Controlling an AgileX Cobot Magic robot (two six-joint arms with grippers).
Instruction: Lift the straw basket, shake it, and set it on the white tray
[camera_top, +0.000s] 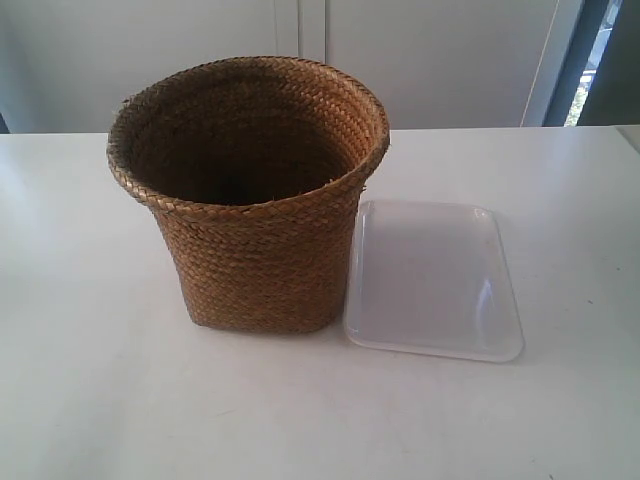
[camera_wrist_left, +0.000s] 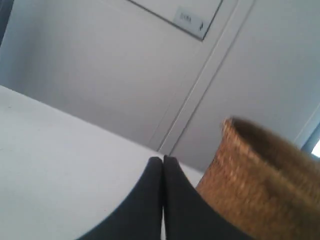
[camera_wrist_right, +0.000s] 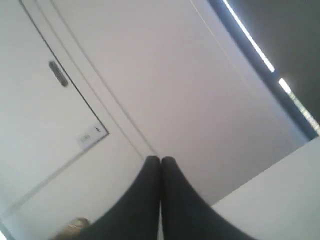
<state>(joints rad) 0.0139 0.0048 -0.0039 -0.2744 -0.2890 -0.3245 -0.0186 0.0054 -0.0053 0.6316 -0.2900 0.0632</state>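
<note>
The straw basket stands upright on the white table, golden-brown and braided, with a flared rim and a dark inside. Its base touches the long edge of the white tray, which lies flat and holds nothing. Neither arm shows in the exterior view. In the left wrist view my left gripper is shut with nothing between its black fingers, and the straw basket is close beside it. My right gripper is shut on nothing too, pointing at the wall; a scrap of the straw basket shows at the frame's edge.
The white table runs out on all sides of the basket and tray. Behind it stand white cabinet doors and a window strip.
</note>
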